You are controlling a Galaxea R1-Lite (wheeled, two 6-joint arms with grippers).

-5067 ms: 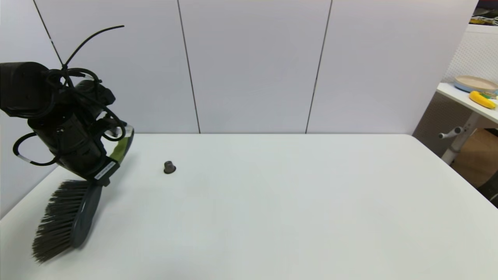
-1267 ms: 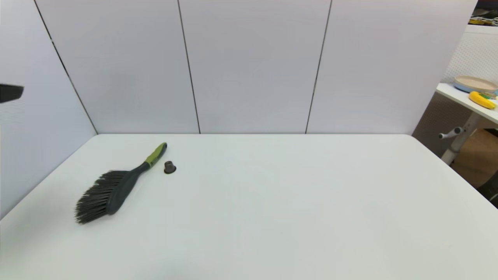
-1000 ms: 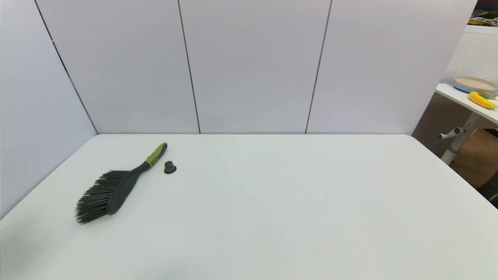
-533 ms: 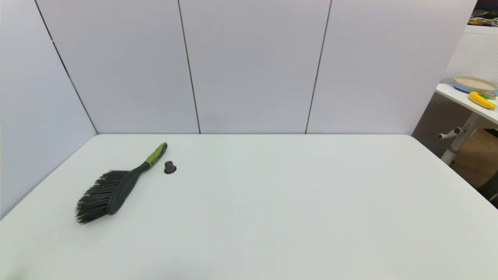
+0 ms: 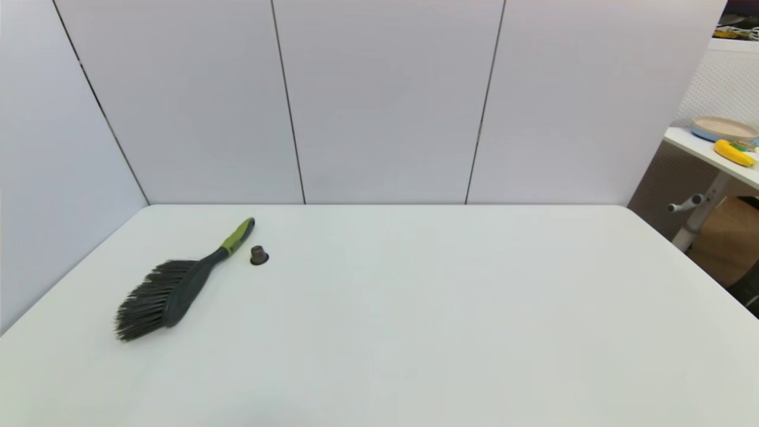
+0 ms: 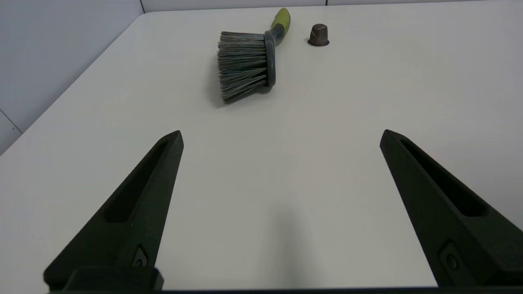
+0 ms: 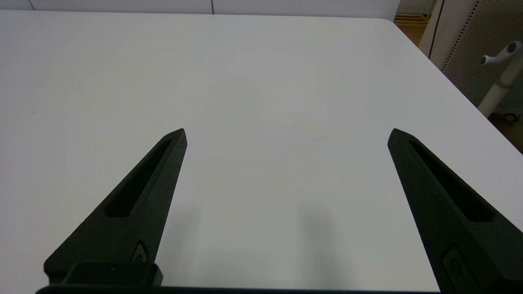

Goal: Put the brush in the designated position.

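The brush (image 5: 178, 284) lies on its side on the white table (image 5: 415, 308) at the left, bristles toward the near left, lime-green handle pointing to the far right. In the left wrist view the brush (image 6: 249, 57) lies well ahead of my left gripper (image 6: 282, 136), which is open and empty, low over the table's near left part. My right gripper (image 7: 288, 134) is open too, with only bare table between its fingers. Neither arm shows in the head view.
A small dark cap-like piece (image 5: 258, 255) stands just right of the brush handle, also seen as the cap (image 6: 318, 35) in the left wrist view. White wall panels close the back and left. A side table with a plate (image 5: 723, 127) and a banana (image 5: 734, 152) stands off to the right.
Five seconds ago my left gripper held the brush above the table's left; it has let go and pulled back out of the head view. The brush has lain still for the last second.
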